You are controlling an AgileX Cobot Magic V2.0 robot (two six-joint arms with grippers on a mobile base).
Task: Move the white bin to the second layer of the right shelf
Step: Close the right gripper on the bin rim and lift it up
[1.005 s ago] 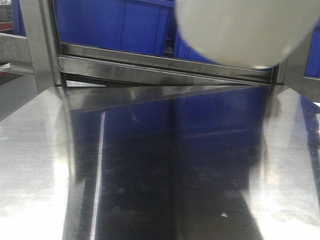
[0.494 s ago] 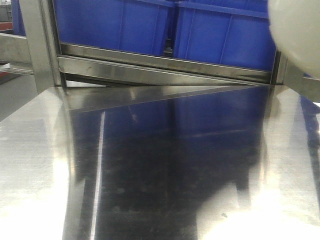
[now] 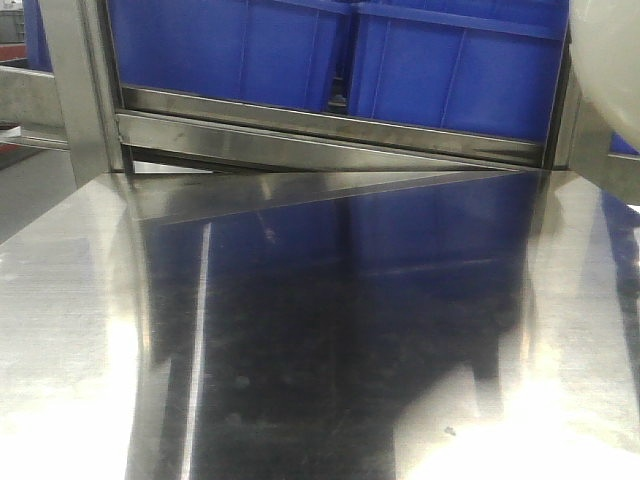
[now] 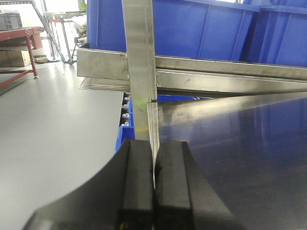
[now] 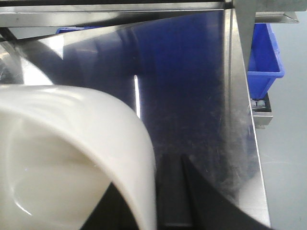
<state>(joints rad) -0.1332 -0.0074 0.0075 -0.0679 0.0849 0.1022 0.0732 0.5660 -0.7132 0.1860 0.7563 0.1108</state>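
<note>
Ahead of you: shiny steel table [image 3: 80, 300], blue crates [image 3: 230, 50] on steel rack [image 3: 300, 140] at far edge, mirrored in tabletop. Smooth grey floor [image 4: 48, 120] on left; red-framed bench [image 4: 19, 36] far left, brightly lit.

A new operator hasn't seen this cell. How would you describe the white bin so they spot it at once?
Start at the shiny steel table before the rack of blue crates. Above its right side, held in the right gripper, is the white bin. It alone is cream-white, glossy and rounded; its neighbours are blue and rectangular.
</note>
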